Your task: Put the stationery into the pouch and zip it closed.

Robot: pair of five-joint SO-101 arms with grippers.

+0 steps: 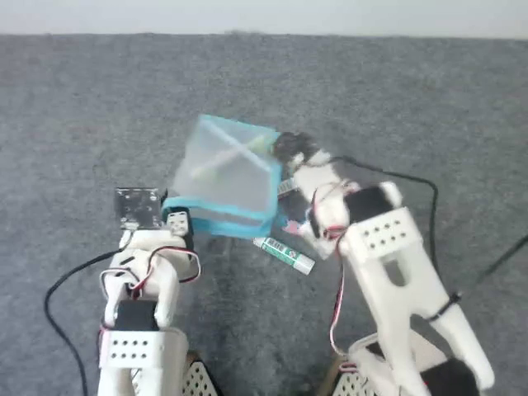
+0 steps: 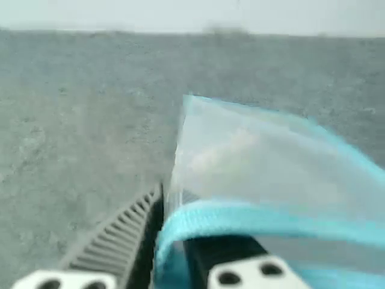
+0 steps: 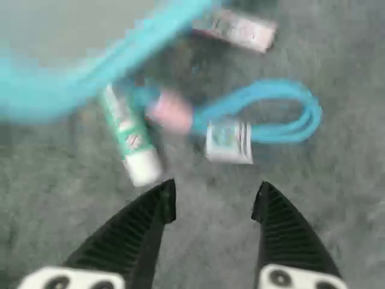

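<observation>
Clamping the pouch (image 1: 227,169) by its rim, the left gripper (image 2: 174,220) held it raised. The right gripper (image 3: 213,192), fingers spread, needed to straddle the green stick (image 3: 129,141) squarely.

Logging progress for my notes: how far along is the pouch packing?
Done: stick-like items seem to lie inside the pouch. In hand: the left gripper grips the pouch's teal edge, and the right gripper is open above the carpet. Left: the green-and-white tube lies outside on the carpet; after it, the small eraser-like box, also outside, then the zipping.
</observation>
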